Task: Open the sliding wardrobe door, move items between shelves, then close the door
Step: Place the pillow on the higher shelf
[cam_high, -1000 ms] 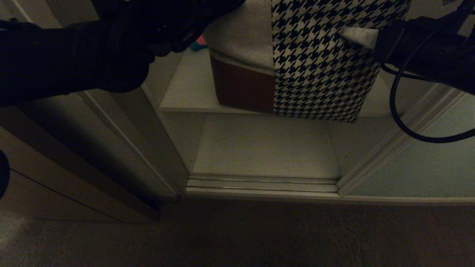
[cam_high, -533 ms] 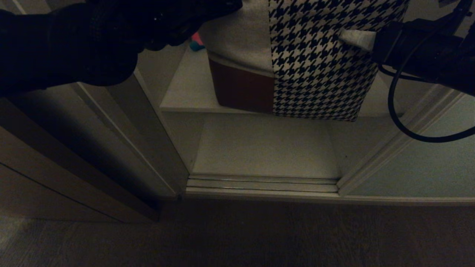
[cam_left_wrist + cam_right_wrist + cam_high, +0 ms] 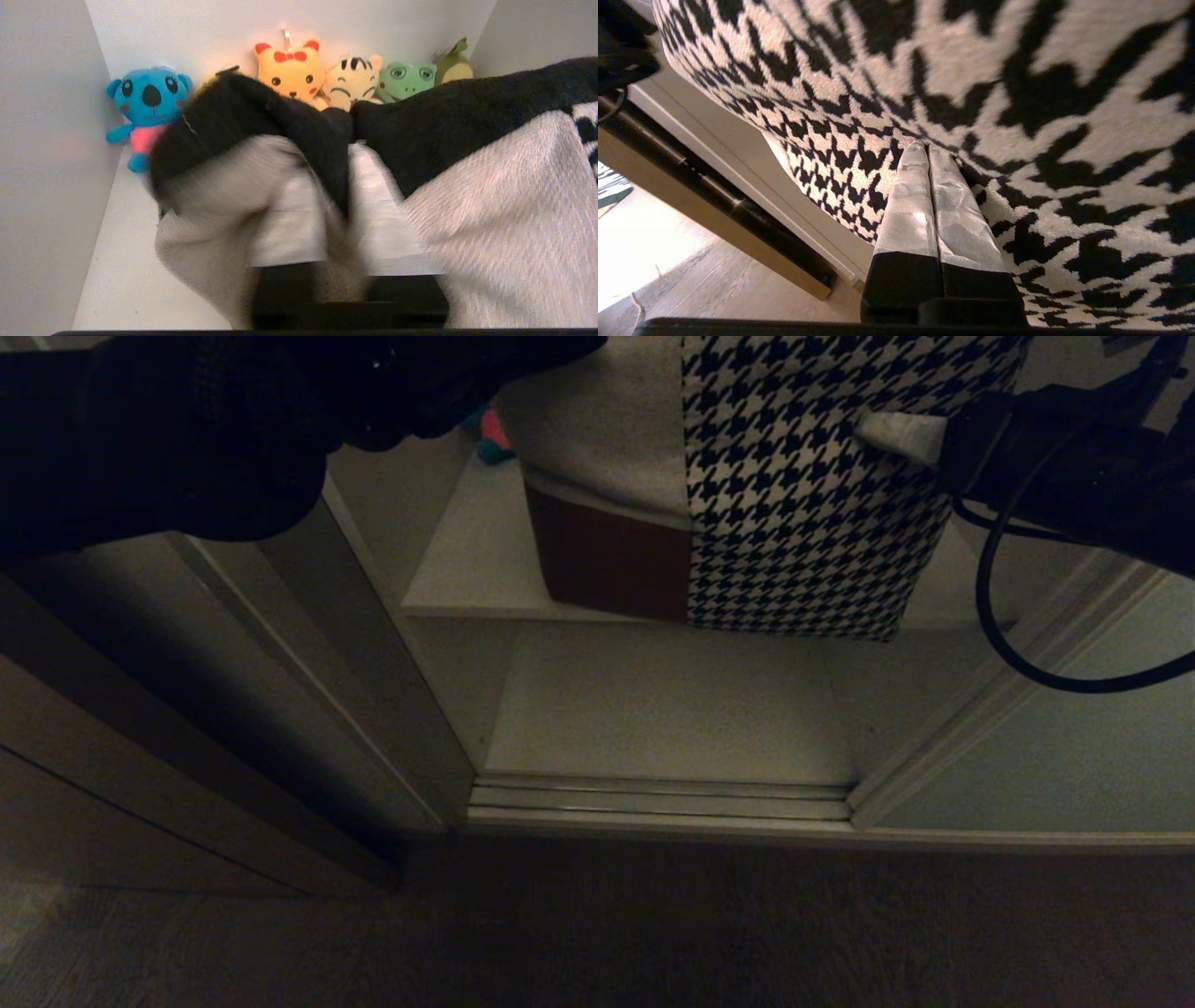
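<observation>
Inside the open wardrobe, a patchwork cushion stands on the upper of two off-white shelves point(image 3: 467, 560), and everything else is placed here relative to that cushion. It shows a houndstooth black-and-white panel point(image 3: 803, 504) on its right half, with a pale grey-white panel point(image 3: 607, 439) above a rust-brown one point(image 3: 611, 560) on its left half. The front of the cushion reaches the shelf's front edge.

The left gripper point(image 3: 348, 224) sits at the top left of the cushion, with pale and black cloth point(image 3: 261, 112) bunched around its fingers point(image 3: 387, 219). They are slightly apart, with fabric between them; whether they grip it cannot be told, as that part of the left wrist view is blurred. Behind the cushion, a row of plush toys point(image 3: 327, 77) lines the shelf's back wall, a blue one point(image 3: 147, 105) in the corner.

The right gripper point(image 3: 887, 429) presses against the cushion's right side, its fingers point(image 3: 924, 205) together and their tips touching the houndstooth cloth, with nothing held between them.

Below the cushion lies the lower shelf point(image 3: 667, 705), with the door track point(image 3: 658, 798) in front of it. The sliding wardrobe door point(image 3: 1074, 756) stands to the right of the cushion, leaving the opening uncovered. A brown wooden side panel point(image 3: 112, 747) is to the left, and dark floor point(image 3: 597, 933) lies in front.
</observation>
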Tool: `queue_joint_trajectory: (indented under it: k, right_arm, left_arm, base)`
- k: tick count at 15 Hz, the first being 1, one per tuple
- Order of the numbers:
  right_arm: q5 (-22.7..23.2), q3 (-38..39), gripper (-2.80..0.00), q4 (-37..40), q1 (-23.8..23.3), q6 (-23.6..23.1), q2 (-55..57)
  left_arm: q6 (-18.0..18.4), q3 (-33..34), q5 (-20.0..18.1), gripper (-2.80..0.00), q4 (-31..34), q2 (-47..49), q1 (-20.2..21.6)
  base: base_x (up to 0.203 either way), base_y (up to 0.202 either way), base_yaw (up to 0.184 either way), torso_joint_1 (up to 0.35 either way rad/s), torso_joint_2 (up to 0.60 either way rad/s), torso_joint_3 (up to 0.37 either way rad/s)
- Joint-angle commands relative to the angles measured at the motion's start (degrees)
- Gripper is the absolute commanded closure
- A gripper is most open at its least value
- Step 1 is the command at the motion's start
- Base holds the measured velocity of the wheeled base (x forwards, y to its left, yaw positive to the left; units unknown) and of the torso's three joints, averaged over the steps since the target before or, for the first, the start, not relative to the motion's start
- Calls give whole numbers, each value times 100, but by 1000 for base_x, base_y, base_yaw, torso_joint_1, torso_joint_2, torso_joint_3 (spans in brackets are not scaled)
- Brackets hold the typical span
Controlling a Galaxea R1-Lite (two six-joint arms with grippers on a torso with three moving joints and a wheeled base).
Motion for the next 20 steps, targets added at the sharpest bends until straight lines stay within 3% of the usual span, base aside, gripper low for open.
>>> queue_joint_trajectory:
  k: [1,7,14,17,20]
  right_arm:
    - [23,12,0,-25,3,16,28]
    - [2,-195,0,-33,-4,112,233]
    - [-12,-718,0,-61,-232,402,712]
    - [37,-723,0,-43,-328,845,523]
    - [170,-639,0,-29,-329,902,300]
  left_arm:
    - [-1,4,1,-280,-13,12,-15]
    - [32,4,-2,-280,-503,-180,-166]
    - [78,39,-16,-280,-505,-629,-534]
    - [44,97,-2,-280,-441,-587,-568]
    - [-4,436,2,-280,-435,-575,-610]
  base:
    - [0,0,0,0,0,0]
    - [0,0,0,0,0,0]
    - [0,0,0,0,0,0]
    - [0,0,0,0,0,0]
    - [0,0,0,0,0,0]
